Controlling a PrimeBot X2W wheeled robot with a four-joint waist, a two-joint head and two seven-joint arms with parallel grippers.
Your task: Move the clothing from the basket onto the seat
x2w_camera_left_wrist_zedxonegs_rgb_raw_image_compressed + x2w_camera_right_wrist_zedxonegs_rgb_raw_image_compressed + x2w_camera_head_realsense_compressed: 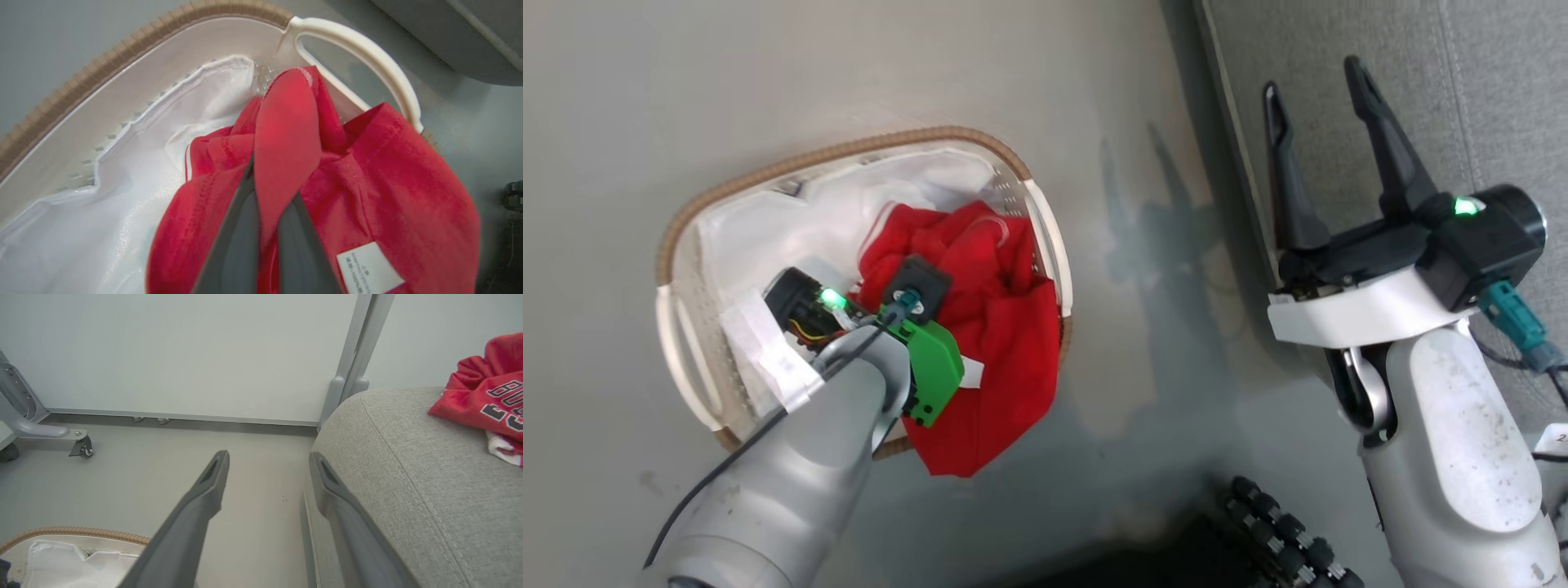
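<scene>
Left wrist view: the left gripper (270,196), tips buried in cloth, seems clamped on the red garment (388,183) draped over the basket (122,53) rim, ready for lifting. The right gripper (269,465) hangs spread beside the seat (408,477), where the jersey (482,400) lies.

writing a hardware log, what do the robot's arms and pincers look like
Both arms have pale grey rounded shells; the right arm is speckled with dark scuffs. The right pincer has two long dark tapered fingers, a black camera block and green light. The left arm carries a bright green bracket and thin black cable.
</scene>
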